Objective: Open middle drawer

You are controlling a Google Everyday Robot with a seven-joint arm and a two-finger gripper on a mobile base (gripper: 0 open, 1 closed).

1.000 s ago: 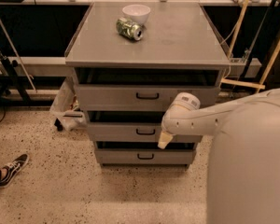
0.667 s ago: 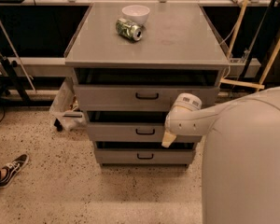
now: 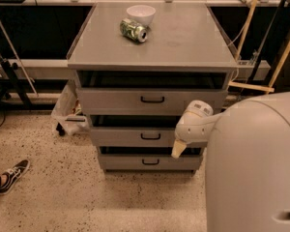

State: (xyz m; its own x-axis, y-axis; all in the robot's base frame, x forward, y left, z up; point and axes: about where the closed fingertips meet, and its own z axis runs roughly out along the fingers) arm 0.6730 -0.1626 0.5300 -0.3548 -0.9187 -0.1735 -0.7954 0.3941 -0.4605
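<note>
Grey middle drawer (image 3: 130, 137), claw (image 3: 178, 149) before its right end (spread or pressed, cannot tell)

You get warm overhead light; tabletop (image 3: 183, 42) bright, faint sheen near far edge. Deep shadow under front edge and in drawer gaps (image 3: 135, 121). Gripper (image 3: 178, 150), below front right corner, evenly lit.
</note>
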